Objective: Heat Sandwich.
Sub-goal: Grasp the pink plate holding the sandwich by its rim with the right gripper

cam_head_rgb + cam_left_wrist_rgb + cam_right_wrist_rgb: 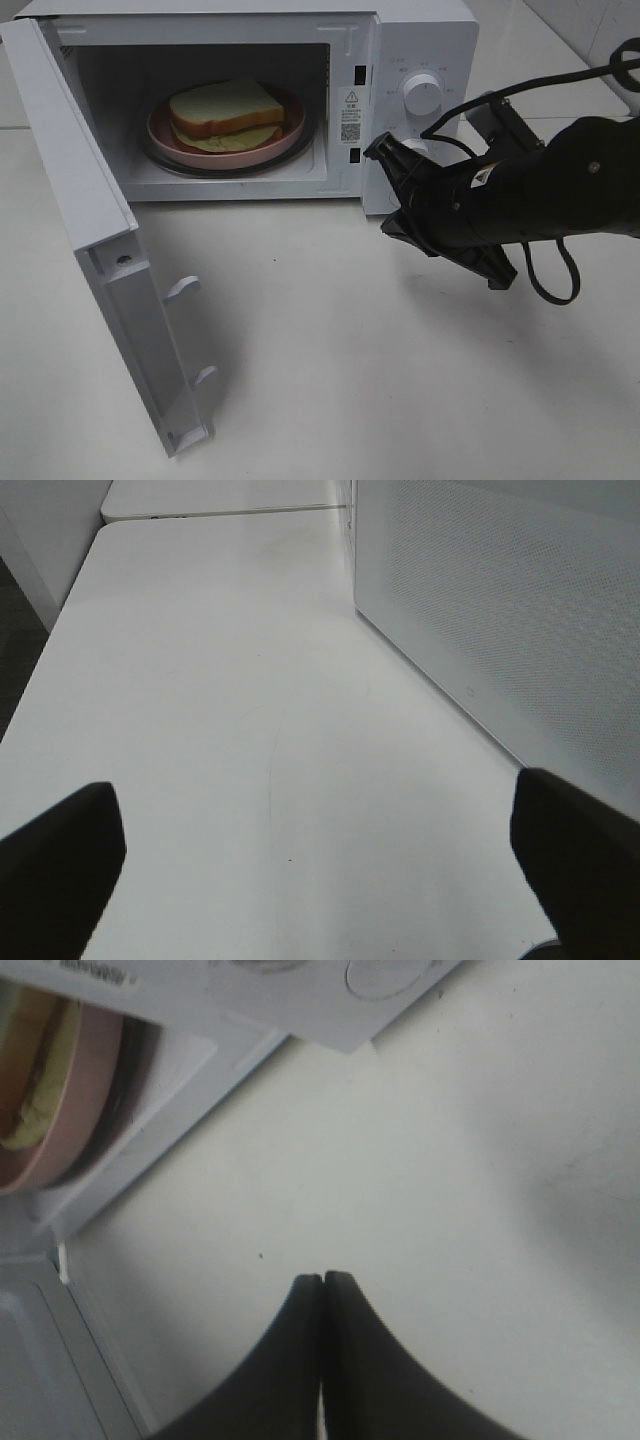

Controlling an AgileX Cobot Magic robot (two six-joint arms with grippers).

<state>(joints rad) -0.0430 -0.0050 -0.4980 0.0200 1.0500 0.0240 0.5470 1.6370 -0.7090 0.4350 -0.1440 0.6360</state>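
Fingers (300,1360) of the right gripper (322,1280) are pressed together and hold nothing; the arm hovers at the right of the exterior frame, just in front of the control panel. Left gripper (315,815) has its fingers spread wide, empty, over the white table (350,350). A white microwave (420,40) fills the upper part of the frame, and its door (90,230) swings fully open toward the lower left. Inside sits a pink plate (160,130) carrying the sandwich (225,110). A round knob (421,95) is on the panel at upper right.
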